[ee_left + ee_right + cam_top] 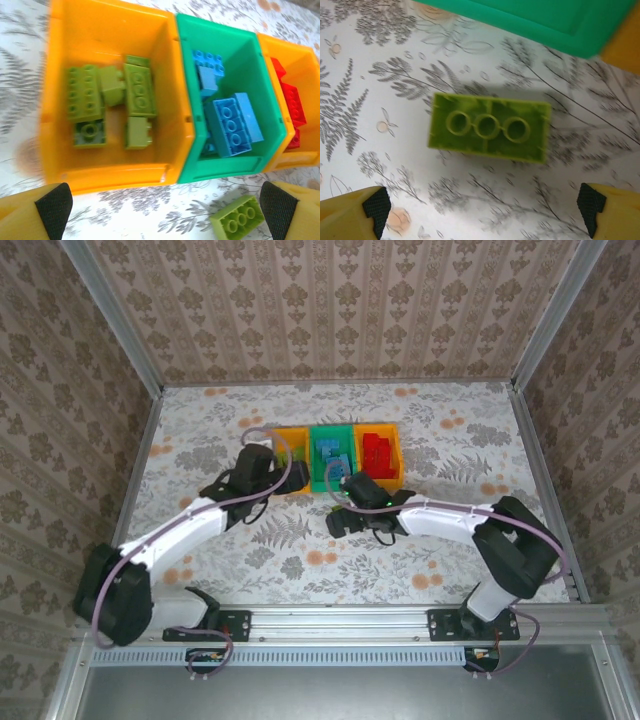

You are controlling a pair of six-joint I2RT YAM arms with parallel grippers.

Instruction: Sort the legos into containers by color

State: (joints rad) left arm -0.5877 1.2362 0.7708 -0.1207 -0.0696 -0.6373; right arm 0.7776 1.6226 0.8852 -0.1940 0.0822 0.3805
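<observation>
Left gripper (165,209) gaped empty at the left orange bin's (115,177) 6 o'clock (green bricks (137,92) inside). Right gripper (484,210), jaws wide, held nothing; the loose green brick (489,127) lay at its 12 o'clock, probably awaiting pickup for that bin.

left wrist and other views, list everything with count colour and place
containers: three, joined in a row on the table: left orange bin, green bin, right orange bin
green legos: about six, light green, in the left orange bin
blue legos: at least three, blue, in the green bin
red legos: several, red, in the right orange bin
loose lego: one, light green, underside up on the table before the green bin
table: one, white floral
left gripper: one, yellow and black, open, facing the bins
right gripper: one, same colours, open, over the loose lego
</observation>
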